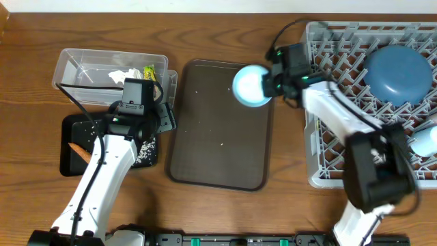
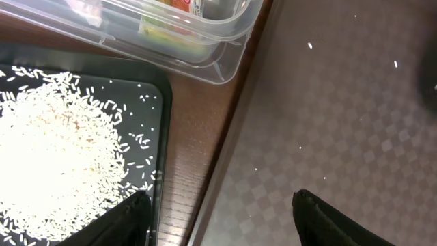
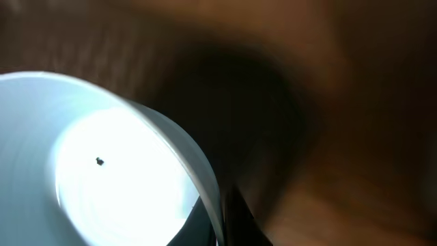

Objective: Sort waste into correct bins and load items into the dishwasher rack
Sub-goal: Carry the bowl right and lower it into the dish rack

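Right jaws: clamped on the rim of the light blue cup (image 1: pixel 251 85), held over the brown tray's (image 1: pixel 205 164) far right corner | dishwasher rack (image 1: pixel 341 29) just right of my cup, right arm nearer | left jaws: apart, empty, over the black bin's (image 2: pixel 160 137) right edge

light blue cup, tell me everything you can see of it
The light blue cup looks like smooth glossy plastic, round, its open mouth facing the overhead camera. The inside is pale, with one dark speck. The right claw is shut on its rim, on the side toward the grey rack. It is over the right edge of the brown tray; whether it rests there or is lifted is unclear.
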`<action>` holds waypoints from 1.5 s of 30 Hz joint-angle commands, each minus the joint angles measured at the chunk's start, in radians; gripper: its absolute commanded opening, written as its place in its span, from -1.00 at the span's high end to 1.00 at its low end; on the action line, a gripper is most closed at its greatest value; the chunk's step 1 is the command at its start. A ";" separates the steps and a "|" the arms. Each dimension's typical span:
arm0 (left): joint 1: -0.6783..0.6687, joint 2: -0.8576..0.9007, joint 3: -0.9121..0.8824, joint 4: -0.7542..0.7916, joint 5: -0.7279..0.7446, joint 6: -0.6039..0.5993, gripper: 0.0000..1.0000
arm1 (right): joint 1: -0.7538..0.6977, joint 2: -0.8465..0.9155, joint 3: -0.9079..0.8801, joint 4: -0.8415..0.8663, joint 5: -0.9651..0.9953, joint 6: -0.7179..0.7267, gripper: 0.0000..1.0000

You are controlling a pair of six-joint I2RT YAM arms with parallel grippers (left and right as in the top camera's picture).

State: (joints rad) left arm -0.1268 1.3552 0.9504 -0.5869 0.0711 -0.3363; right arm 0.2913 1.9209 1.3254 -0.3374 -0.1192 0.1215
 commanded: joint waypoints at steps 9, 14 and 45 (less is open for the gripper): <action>0.004 -0.010 0.009 -0.002 -0.008 0.009 -0.39 | -0.096 -0.259 0.002 0.068 0.737 -0.251 0.97; 0.004 -0.010 0.009 0.004 -0.008 0.009 -0.39 | -0.162 -0.229 0.002 0.245 1.184 -0.327 0.98; 0.004 -0.010 0.009 0.005 -0.009 0.009 -0.40 | -0.174 0.093 0.002 0.277 1.334 -0.497 0.98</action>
State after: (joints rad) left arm -0.1268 1.3552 0.9504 -0.5797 0.0711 -0.3363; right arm 0.0982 1.9747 1.3296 -0.0334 1.2739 -0.3836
